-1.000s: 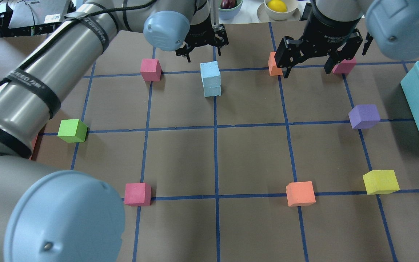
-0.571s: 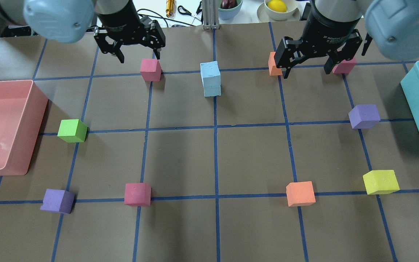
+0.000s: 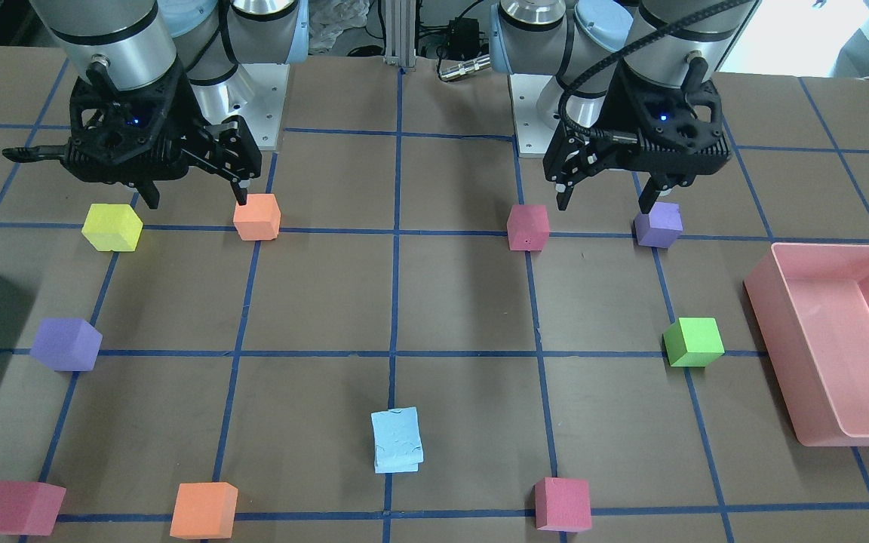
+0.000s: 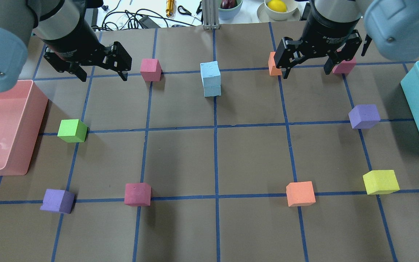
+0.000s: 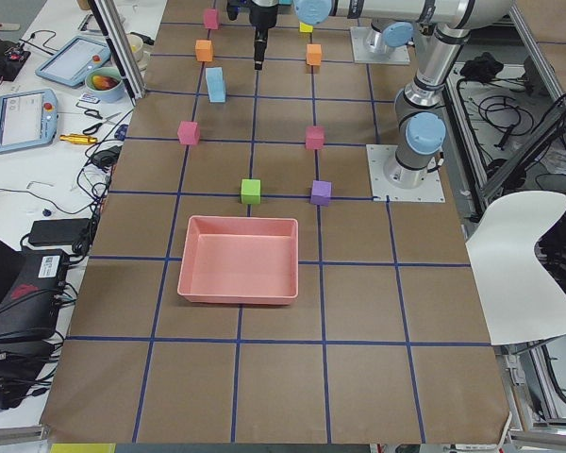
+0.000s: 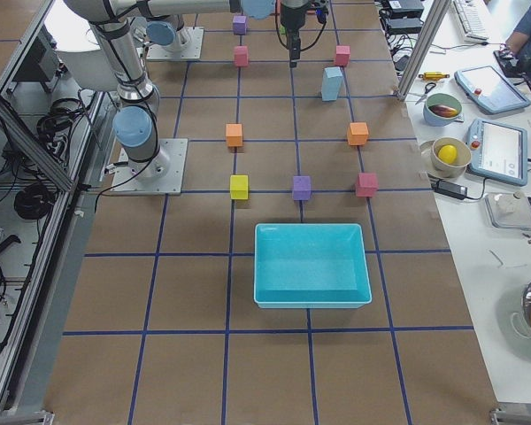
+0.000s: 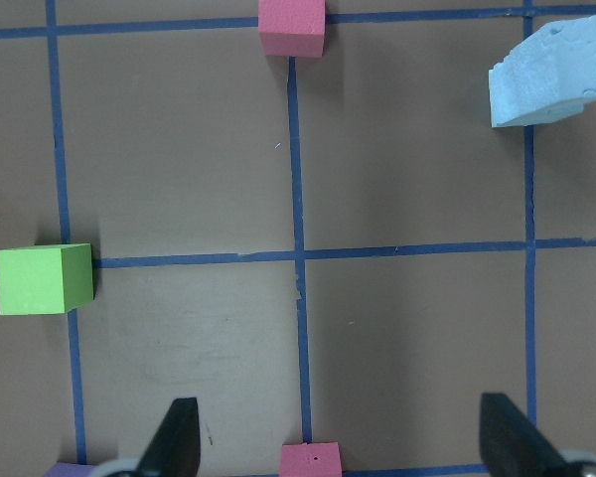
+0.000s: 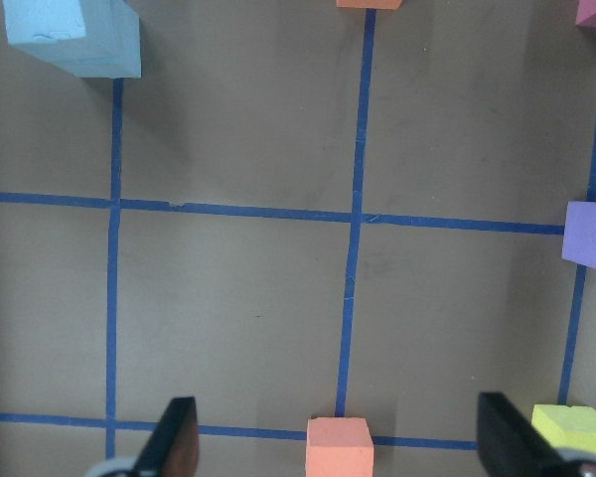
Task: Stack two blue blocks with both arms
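Observation:
The two pale blue blocks stand stacked one on the other on the centre grid line at the far side of the table, the top one slightly offset. The stack also shows in the front view, the left wrist view and the right wrist view. My left gripper is open and empty, well to the left of the stack. My right gripper is open and empty, to the right of the stack. Neither gripper touches the blocks.
A pink bin sits at the left edge and a teal bin at the right. Loose cubes lie on the grid: pink, green, purple, pink, orange, yellow, purple, pink, orange.
My left arm has swung away from above the blue stack to the left and drawn back, uncovering the pink bin and a purple cube. The stack and my right gripper have stayed put.

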Robot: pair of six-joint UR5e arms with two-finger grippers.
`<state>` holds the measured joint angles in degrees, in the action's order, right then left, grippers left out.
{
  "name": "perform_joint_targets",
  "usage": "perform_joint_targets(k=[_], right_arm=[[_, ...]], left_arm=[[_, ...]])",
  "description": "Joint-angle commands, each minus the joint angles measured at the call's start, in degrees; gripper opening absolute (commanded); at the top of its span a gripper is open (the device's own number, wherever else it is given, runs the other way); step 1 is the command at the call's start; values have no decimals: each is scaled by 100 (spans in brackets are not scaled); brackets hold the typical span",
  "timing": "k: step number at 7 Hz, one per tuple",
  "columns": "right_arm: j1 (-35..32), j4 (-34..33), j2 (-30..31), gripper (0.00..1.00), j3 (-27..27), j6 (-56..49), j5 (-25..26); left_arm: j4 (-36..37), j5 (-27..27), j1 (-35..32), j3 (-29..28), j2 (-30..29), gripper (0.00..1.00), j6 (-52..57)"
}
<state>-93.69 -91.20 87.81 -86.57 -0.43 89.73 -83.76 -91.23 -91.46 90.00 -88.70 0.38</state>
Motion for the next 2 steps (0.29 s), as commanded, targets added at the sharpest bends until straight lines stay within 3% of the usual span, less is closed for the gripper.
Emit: perform_joint_targets(k=[1, 2], right_arm=[[0, -3, -1, 100, 0, -1, 0], [0, -3, -1, 100, 9, 8, -9]], left_arm=[[8, -211, -4, -70, 63, 100, -29], [8, -176, -4, -200, 28, 100, -99]])
